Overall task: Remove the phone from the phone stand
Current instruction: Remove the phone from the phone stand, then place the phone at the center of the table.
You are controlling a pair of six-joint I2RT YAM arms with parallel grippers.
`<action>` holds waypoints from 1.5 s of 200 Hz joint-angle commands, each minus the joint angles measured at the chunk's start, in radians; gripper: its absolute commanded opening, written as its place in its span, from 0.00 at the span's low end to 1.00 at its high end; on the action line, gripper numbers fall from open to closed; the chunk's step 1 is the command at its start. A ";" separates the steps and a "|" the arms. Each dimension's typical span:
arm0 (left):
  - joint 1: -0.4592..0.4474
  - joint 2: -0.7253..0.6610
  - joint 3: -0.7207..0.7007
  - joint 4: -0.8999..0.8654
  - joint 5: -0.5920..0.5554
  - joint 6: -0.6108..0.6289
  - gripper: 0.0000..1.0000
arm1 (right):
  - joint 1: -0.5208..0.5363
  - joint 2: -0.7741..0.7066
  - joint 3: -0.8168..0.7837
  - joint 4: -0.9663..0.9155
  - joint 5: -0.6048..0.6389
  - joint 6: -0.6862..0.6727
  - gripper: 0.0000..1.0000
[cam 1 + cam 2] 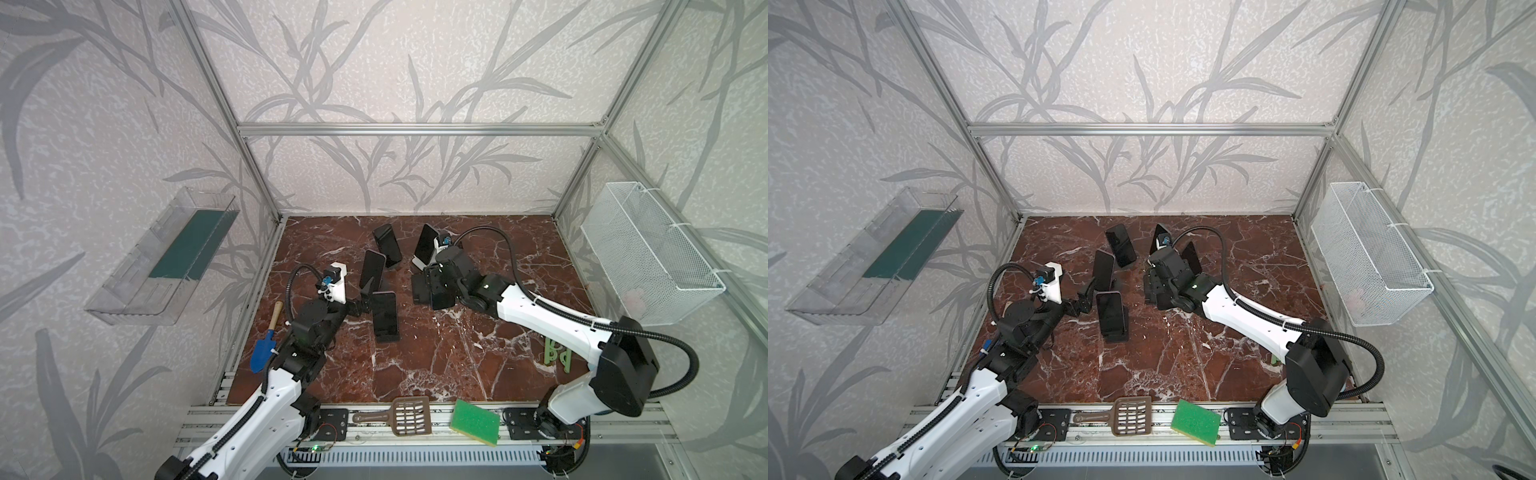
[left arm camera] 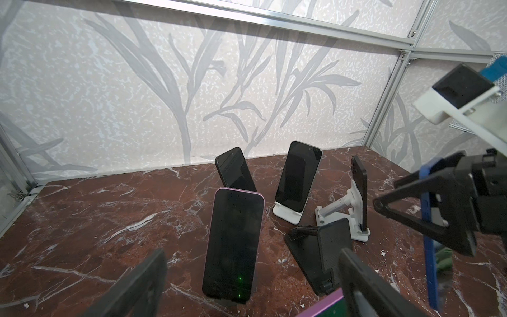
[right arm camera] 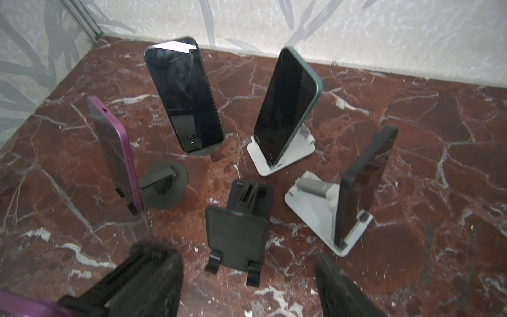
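Several dark phones lean on stands on the marble floor (image 1: 415, 365). My right gripper (image 1: 430, 284) is shut on a blue phone (image 2: 428, 247), held upright behind its fingers (image 2: 452, 238); the right wrist view does not show this phone. Just ahead of the right gripper (image 3: 248, 274) stands an empty black phone stand (image 3: 236, 236). My left gripper (image 2: 252, 255) is open beside a purple-edged phone (image 1: 384, 316) on a black stand, whose corner (image 2: 323, 304) pokes in by one finger. Further off stands another purple phone (image 2: 233, 244).
Behind stand a black phone (image 1: 386, 245), a green-edged phone on a white stand (image 3: 285, 107) and a black phone on a white stand (image 3: 362, 186). A blue trowel (image 1: 266, 345) lies left. A brown scoop (image 1: 409, 415) and a green sponge (image 1: 476, 422) lie on the front rail.
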 commanded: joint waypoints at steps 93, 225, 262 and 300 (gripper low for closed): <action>-0.004 0.008 -0.028 0.049 -0.032 -0.001 0.97 | -0.003 -0.081 -0.330 0.049 -0.058 0.171 0.55; -0.004 0.026 -0.057 0.082 -0.058 -0.030 0.96 | -0.003 0.085 -0.368 -0.012 -0.009 0.341 0.55; -0.004 0.037 -0.061 0.095 -0.051 -0.028 0.96 | -0.002 0.151 -0.330 -0.047 -0.049 0.326 0.58; -0.004 0.045 -0.061 0.106 -0.045 -0.031 0.96 | -0.003 0.175 -0.328 -0.022 -0.052 0.292 0.59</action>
